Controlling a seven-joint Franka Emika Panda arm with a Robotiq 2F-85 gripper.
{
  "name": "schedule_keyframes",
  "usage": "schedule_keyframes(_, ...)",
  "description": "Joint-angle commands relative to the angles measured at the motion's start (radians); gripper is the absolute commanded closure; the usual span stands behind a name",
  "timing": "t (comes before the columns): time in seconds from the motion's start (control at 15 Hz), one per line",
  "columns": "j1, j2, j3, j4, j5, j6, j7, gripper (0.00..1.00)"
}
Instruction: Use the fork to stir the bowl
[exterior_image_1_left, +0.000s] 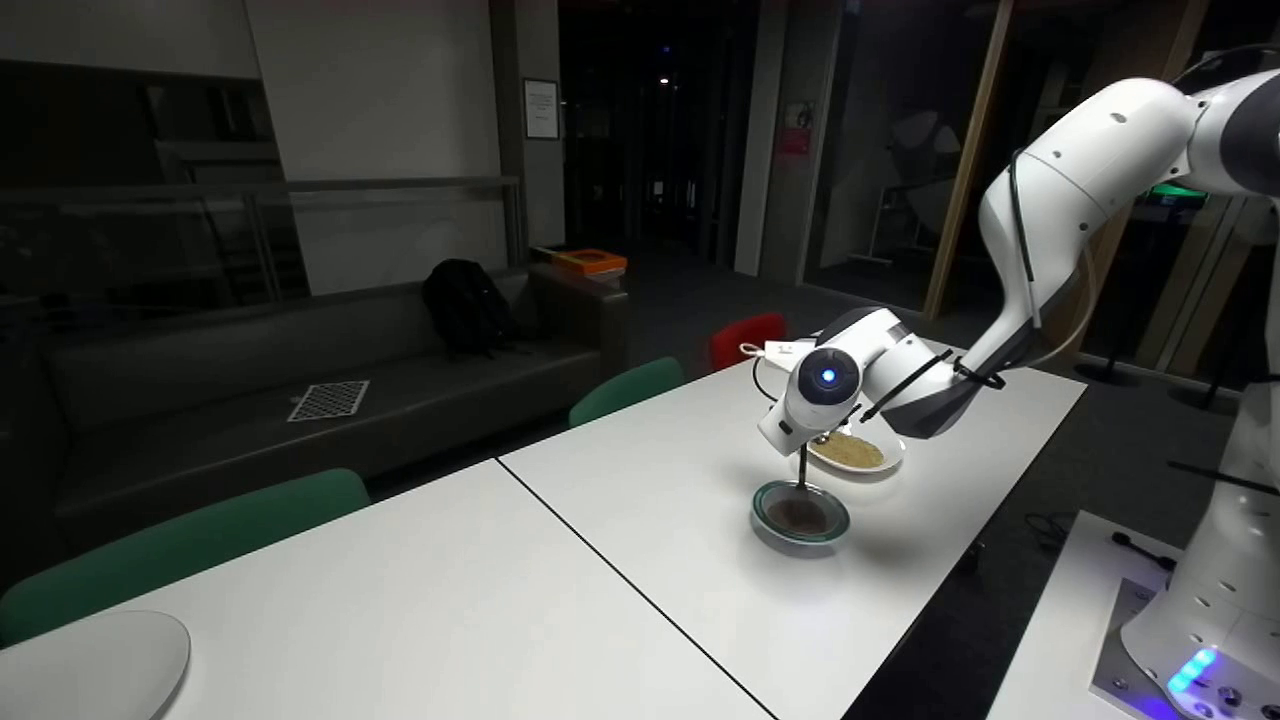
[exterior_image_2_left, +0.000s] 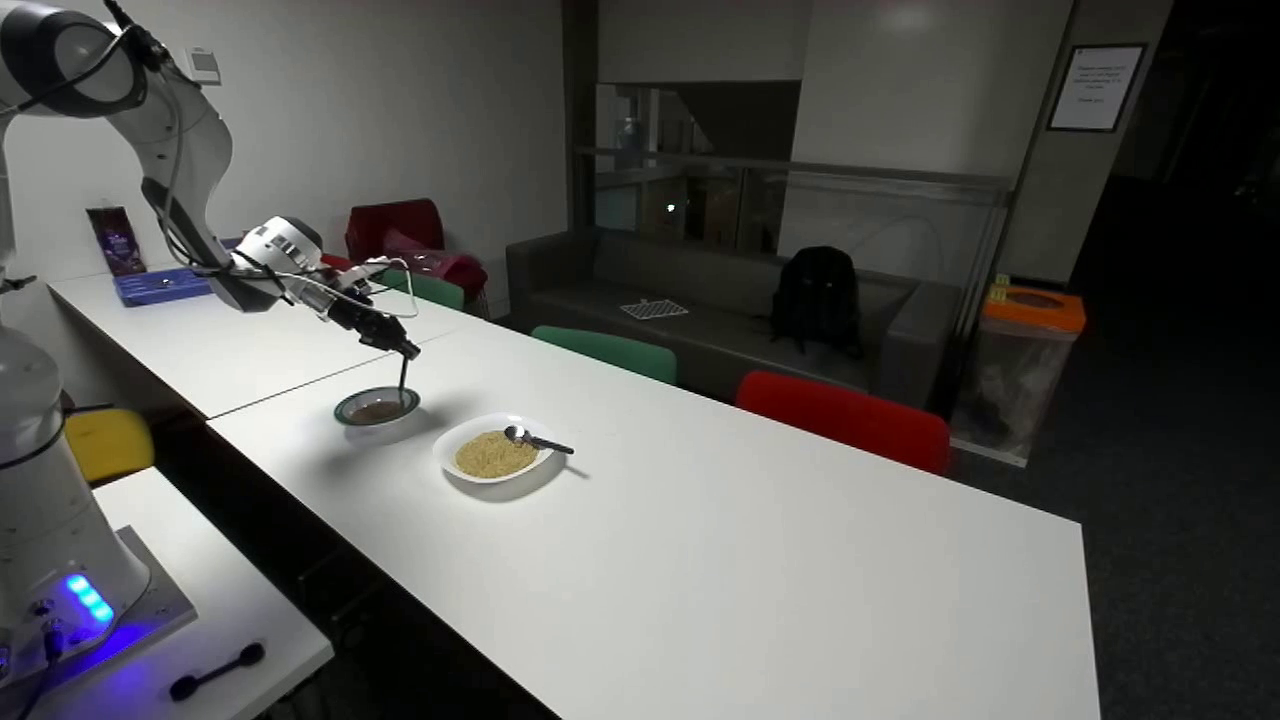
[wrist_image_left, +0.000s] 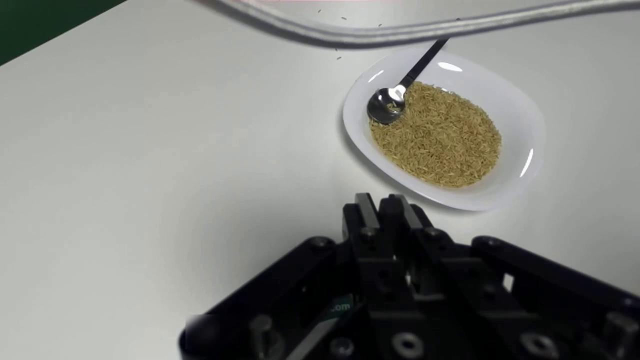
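Into the bowl (exterior_image_1_left: 800, 541) the fork (exterior_image_1_left: 802, 466) dips almost upright, pinched by the claw (exterior_image_2_left: 409, 351) above, likely so its tip can stir; beyond the bowl sits a dish (exterior_image_1_left: 893, 447), probably placed to leave stirring room.

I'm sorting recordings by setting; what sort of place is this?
Probably a shared lounge or break area, perhaps in an office or university: it has a long white tabletop, a dark sofa and a framed notice.

pincer (wrist_image_left: 388, 204): clamped on fork (wrist_image_left: 391, 214) | white dish (wrist_image_left: 522, 122): golden grains (wrist_image_left: 445, 142), spoon (wrist_image_left: 385, 106) resting inside | pale cable (wrist_image_left: 370, 38): overhead
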Motion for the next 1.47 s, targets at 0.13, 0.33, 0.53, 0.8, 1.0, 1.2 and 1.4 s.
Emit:
schedule_keyframes(0.13,0.017,-0.067,0.025,-0.05,0.018,-0.033,-0.009,0.97)
schedule_keyframes(0.33,0.023,-0.081,0.041,-0.066,0.029,-0.036,-0.01,0.97)
schedule_keyframes(0.53,0.028,-0.102,0.052,-0.085,0.032,-0.036,-0.01,0.97)
schedule_keyframes(0.8,0.036,-0.117,0.056,-0.096,0.034,-0.031,-0.009,0.97)
schedule_keyframes(1.0,0.041,-0.114,0.058,-0.093,0.035,-0.028,-0.011,0.97)
schedule_keyframes(1.2,0.044,-0.11,0.061,-0.089,0.034,-0.023,-0.012,0.97)
schedule_keyframes(1.4,0.045,-0.101,0.064,-0.082,0.035,-0.02,-0.011,0.97)
